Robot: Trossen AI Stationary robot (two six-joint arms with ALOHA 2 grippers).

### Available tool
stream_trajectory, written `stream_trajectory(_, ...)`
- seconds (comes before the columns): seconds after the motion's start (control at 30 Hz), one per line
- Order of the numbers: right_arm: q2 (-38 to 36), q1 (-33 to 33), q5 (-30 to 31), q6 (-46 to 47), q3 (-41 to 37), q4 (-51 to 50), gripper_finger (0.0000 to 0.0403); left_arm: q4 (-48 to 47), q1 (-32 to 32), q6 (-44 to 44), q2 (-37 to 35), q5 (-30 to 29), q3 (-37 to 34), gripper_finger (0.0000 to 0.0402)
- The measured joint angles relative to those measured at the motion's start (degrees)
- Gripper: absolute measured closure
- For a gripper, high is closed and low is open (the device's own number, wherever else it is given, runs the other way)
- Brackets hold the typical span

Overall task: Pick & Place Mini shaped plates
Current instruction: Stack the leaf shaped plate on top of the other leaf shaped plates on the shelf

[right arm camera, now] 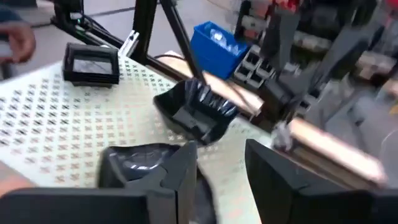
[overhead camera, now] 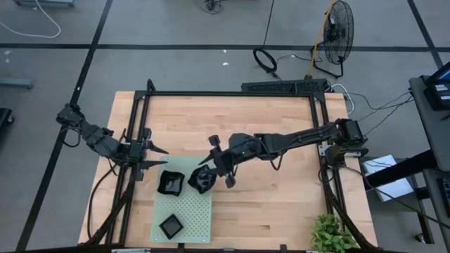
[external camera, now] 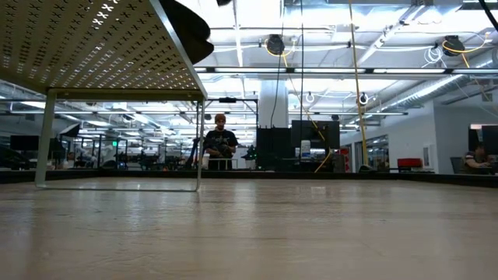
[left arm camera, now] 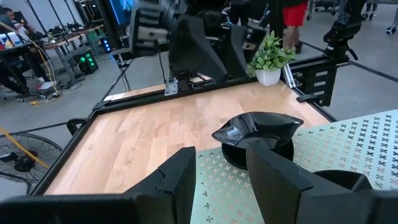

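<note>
Now three mini shaped plates are sitting on the pale green perforated mat [overhead camera: 184, 214], with the right gripper [overhead camera: 208, 169] hanging over the far one.

Nearest, a square plate [overhead camera: 171, 225] is lying alone toward the mat's near edge. Farther in, at the mat's far edge, a wavy-edged plate [overhead camera: 170, 183] is resting on the left, and a second dark plate [overhead camera: 200, 180] is sitting just beside it on the right, under the right gripper. In the right wrist view that gripper's fingers [right arm camera: 178, 180] are standing spread apart with a plate [right arm camera: 140, 165] showing below them; whether they are touching it I cannot tell. At the bench's [overhead camera: 274, 204] left edge the left gripper [overhead camera: 156, 156] is waiting, its fingers [left arm camera: 278, 180] parted and grasping nothing. At the near right corner a small potted plant [overhead camera: 330, 235] is standing.
</note>
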Motion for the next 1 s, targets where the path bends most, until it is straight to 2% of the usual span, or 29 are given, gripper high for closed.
stream_trajectory(0.1,0.0,0.9,-0.5,6.1,0.0,-1.5,0.0278,0.0,0.0,-0.3,0.0,0.0,0.0,0.0254)
stream_trajectory(0.27,-0.1,4.1,-9.3,11.3,0.0,-4.2,0.0278,0.0,0.0,0.0,0.0,0.0,0.0,0.0254)
stream_trajectory(0.33,-0.1,6.3,-9.4,10.7,-0.6,-4.1,0.0277,0.0,0.0,-0.3,0.0,0.0,0.0,0.0254)
stream_trajectory(0.5,1.6,9.8,-1.4,7.1,-2.9,-4.5,0.0277,0.0,0.0,0.0,0.0,0.0,0.0,0.0254)
stream_trajectory(0.7,2.8,8.6,7.6,7.0,-4.6,-4.0,0.0277,0.0,0.0,0.0,0.0,0.0,0.0,0.0254)
stream_trajectory(1.0,2.9,7.5,7.6,6.1,-4.6,4.1,0.0277,0.0,0.0,-0.2,0.0,0.0,0.0,0.0254)
